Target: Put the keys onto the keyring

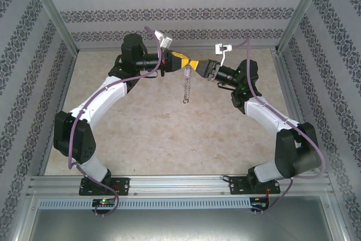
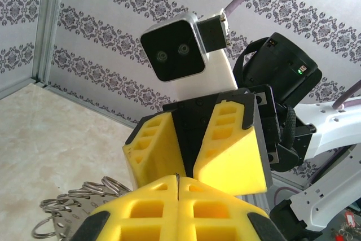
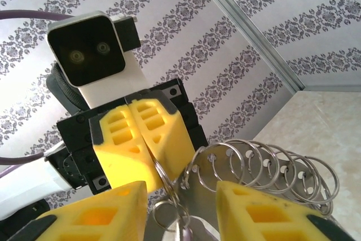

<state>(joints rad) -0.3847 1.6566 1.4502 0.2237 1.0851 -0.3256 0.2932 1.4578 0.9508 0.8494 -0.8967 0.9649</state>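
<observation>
My left gripper (image 1: 181,63) and right gripper (image 1: 198,67) meet tip to tip high over the back of the table. The keyring (image 1: 186,87) hangs edge-on below them. In the left wrist view my left gripper (image 2: 179,182) is shut on a thin wire of the keyring, with more of the keyring's loops (image 2: 84,195) at lower left. In the right wrist view the keyring (image 3: 248,169) is grey metal with a row of holes carrying several wire loops. My right gripper (image 3: 180,197) is open around its near end. A pale flat piece, perhaps the key (image 3: 194,234), is cut off by the bottom edge.
The beige tabletop (image 1: 169,134) lies well below the grippers. Patterned walls and aluminium posts (image 1: 53,9) close in the back and sides. Purple cables (image 1: 248,55) loop near both wrists. The arm bases sit on the front rail (image 1: 180,184).
</observation>
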